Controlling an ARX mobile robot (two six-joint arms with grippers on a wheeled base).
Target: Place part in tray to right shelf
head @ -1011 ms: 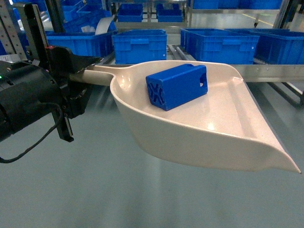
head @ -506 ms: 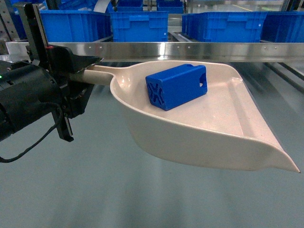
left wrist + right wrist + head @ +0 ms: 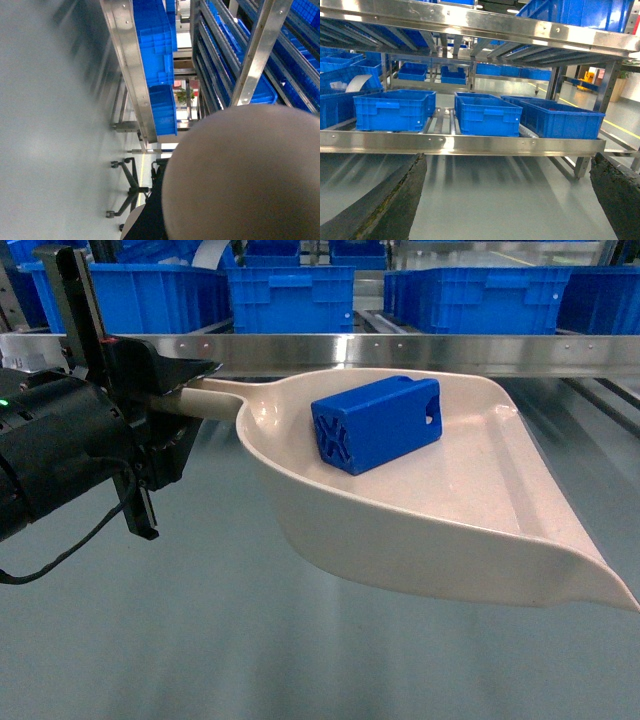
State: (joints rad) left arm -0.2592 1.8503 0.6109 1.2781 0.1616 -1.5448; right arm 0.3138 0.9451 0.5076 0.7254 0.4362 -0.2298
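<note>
Ribbed blue part (image 3: 377,424) lies in smooth tray (image 3: 470,530).

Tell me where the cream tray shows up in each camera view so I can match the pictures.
Head view: the tray fills the centre and right, its handle running left into the left gripper, the blue part lying in it.
Left wrist view: the tray fills the lower right as a rounded beige mass.
Right wrist view: not in it.
Shared landmark: the steel shelf rail with blue crates.
</note>
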